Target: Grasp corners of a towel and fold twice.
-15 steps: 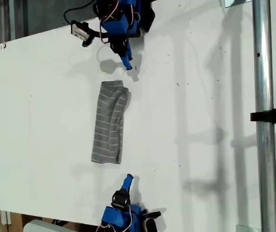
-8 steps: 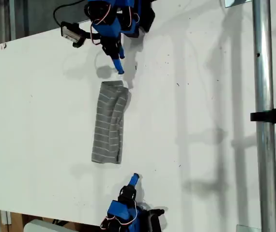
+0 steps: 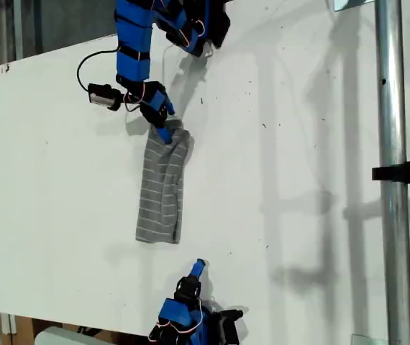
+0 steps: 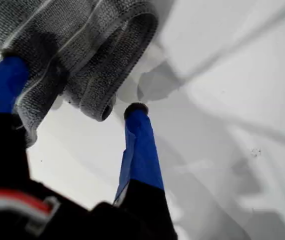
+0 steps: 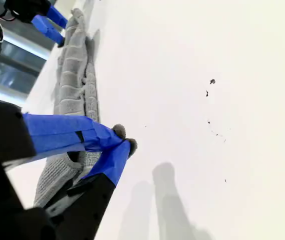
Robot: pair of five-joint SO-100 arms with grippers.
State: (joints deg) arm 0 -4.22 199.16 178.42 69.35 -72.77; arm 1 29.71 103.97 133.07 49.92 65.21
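Exterior view: a grey striped towel [image 3: 163,185], folded into a narrow strip, lies on a white table [image 3: 306,180]. My first gripper [image 3: 163,131] sits at the strip's far end, jaws spread, one finger [image 4: 2,82] pressed on the cloth, the other on the table. My second gripper [image 3: 198,267] hovers near the other end, jaws nearly closed and empty.

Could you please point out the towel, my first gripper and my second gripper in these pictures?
towel [image 3: 162,190]: exterior view, middle of the striped cloth.
my first gripper [image 4: 75,95]: first wrist view, between fingertips.
my second gripper [image 5: 125,139]: second wrist view, between fingertips.
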